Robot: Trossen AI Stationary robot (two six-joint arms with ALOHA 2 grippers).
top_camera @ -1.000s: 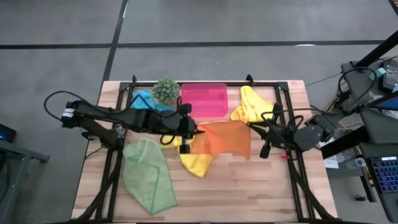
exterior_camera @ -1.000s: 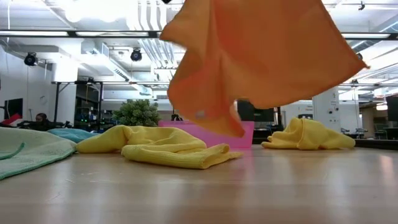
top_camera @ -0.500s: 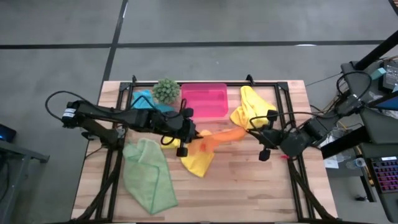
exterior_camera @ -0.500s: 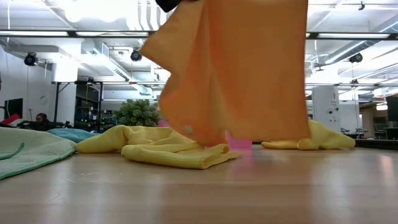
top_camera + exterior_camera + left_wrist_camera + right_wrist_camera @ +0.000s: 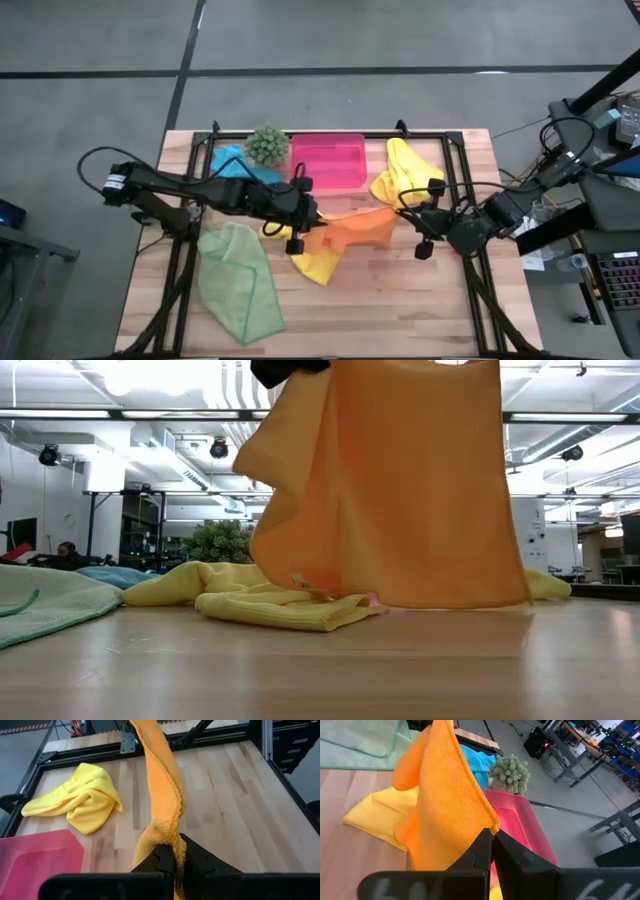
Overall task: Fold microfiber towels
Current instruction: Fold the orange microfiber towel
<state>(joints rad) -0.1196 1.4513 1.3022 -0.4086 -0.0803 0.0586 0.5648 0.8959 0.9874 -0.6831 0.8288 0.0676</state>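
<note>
Left hand (image 5: 303, 221): I see it clamped on orange towel (image 5: 358, 227), 9 o'clock corner.
Right hand (image 5: 418, 222): clamped on its 3 o'clock corner.
Towel: hangs over bench (image 5: 400, 300).

A grey concrete floor (image 5: 400, 40) crossed by dark seams surrounds the wooden table (image 5: 400, 300). Beyond it, an industrial hall opens out under white ceiling ducts (image 5: 240, 435), fluorescent strip lights (image 5: 570, 417) and hanging black spotlights (image 5: 49, 455), with dark shelving (image 5: 140, 525) behind.
</note>
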